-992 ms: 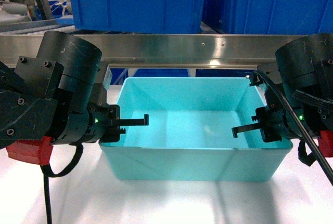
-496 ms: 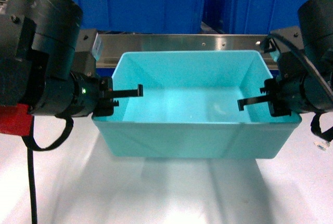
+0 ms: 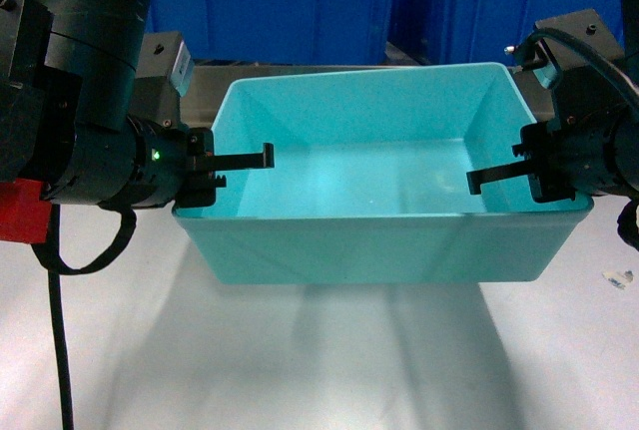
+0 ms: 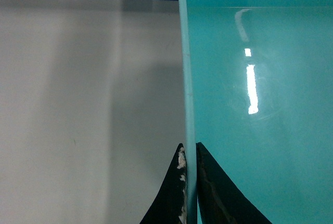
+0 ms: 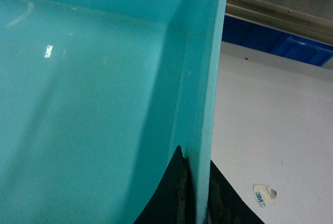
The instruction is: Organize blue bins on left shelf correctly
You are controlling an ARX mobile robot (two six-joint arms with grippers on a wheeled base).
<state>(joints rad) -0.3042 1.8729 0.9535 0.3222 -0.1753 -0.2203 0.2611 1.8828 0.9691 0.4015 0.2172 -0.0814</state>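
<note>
— So how were the fingers set at that moment?

— Left gripper point(image 4: 188, 193) had its two dark pads closed tight on the thin left wall of the turquoise bin point(image 3: 379, 240), one pad inside, one outside. Right gripper point(image 5: 195, 193) did the same on the right wall. In the head view each inner finger point(image 3: 245, 160) poked over the rim into the tub.

— And the bin itself?

— Empty, held between both arms, and judging by the shadow under it, raised off the white tabletop point(image 3: 300, 370) with its near edge tipped slightly down. Behind it ran the steel rail of the left shelf point(image 3: 210, 81), with dark blue bins point(image 3: 270, 6) on the tier above.

— What would doing the lift well have called for?

— Both arms rising at one rate and keeping the same spacing, I'd judge; the walls were thin and smooth, so any squeeze inward or pull apart could flex them or let a pad slip. Levelling it before going over the rail seemed wise.

— Room to work?

— Little above: the dark bins sat close over the rail. A small scrap point(image 5: 263, 195) lay on the tabletop to the right, apart from the tub.
</note>
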